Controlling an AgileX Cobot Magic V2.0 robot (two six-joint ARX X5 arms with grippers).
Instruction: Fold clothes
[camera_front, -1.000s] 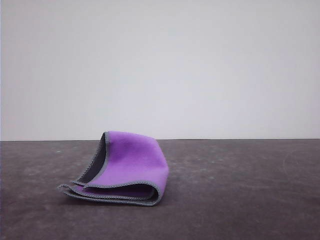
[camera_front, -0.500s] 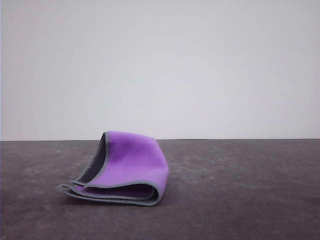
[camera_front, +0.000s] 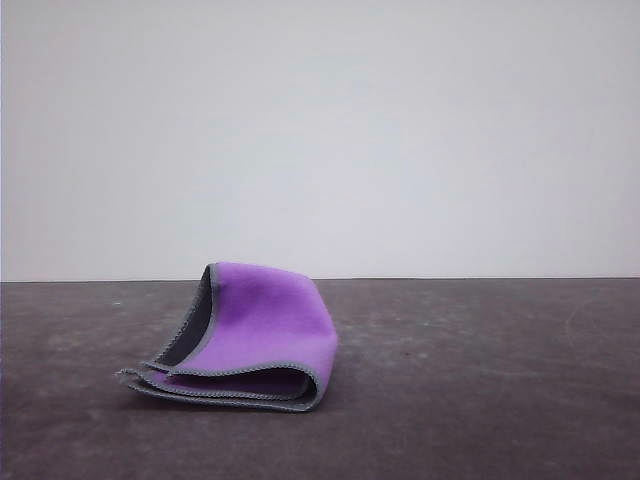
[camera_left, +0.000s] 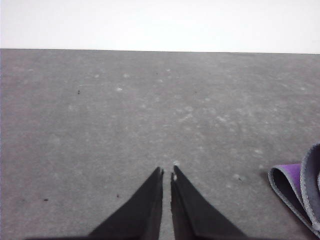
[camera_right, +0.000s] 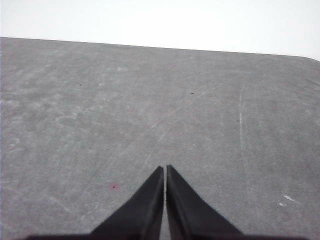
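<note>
The clothes (camera_front: 250, 340) are one small cloth lying folded on the dark table, purple face outward, dark grey inside, grey stitched edging along the layered front edge. In the left wrist view a corner of the clothes (camera_left: 300, 187) shows off to one side of my left gripper (camera_left: 167, 172), which is shut with nothing between its black fingers. My right gripper (camera_right: 165, 168) is also shut and holds nothing, hovering over bare table away from the cloth.
The dark grey table (camera_front: 480, 400) is scuffed and scratched. A plain white wall stands behind it. The table's far edge and a rounded corner (camera_right: 305, 57) show in the right wrist view.
</note>
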